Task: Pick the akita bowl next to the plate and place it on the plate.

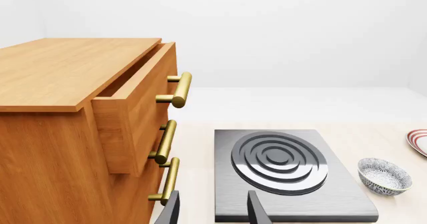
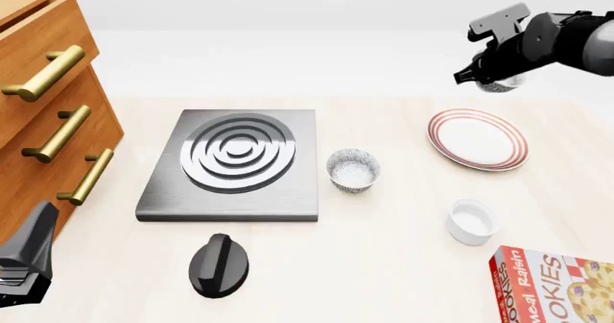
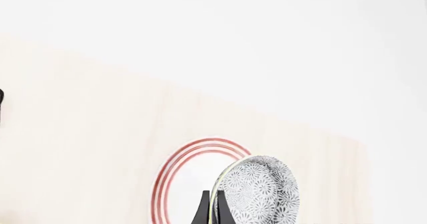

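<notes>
Right gripper [image 3: 211, 211] pinched akita bowl [image 3: 261, 196] by thin rim, up in air above plate [image 2: 478, 138]. Bowl looked small, light, hard, slippery, could break. Left gripper [image 1: 212, 209] was open, empty.

To my left stands a wooden cabinet [image 2: 43, 100] with three drawers and brass bar handles [image 2: 43, 73]; its top drawer [image 1: 137, 102] is pulled partly out. The table [image 2: 384, 265] under me is pale, light-grained wood. Behind it I see only a plain white wall [image 1: 287, 34] and white floor, evenly and softly lit, with faint shadows.
</notes>
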Action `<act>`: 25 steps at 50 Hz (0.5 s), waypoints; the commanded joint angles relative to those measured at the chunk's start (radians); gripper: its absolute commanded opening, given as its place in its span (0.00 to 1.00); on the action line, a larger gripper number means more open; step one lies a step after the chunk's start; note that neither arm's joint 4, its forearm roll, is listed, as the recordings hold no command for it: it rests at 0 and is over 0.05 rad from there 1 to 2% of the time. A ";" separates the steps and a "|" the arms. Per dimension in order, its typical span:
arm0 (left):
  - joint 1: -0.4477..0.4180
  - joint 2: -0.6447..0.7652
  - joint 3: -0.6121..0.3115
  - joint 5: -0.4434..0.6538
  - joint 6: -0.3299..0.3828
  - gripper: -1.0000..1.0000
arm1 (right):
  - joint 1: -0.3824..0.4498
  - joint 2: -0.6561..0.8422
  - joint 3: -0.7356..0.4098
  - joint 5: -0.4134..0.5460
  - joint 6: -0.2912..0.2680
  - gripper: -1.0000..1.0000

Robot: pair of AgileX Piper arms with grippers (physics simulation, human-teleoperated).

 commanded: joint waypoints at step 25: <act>0.000 0.000 0.000 0.000 0.000 1.00 | -0.007 0.126 0.009 -0.081 0.003 0.00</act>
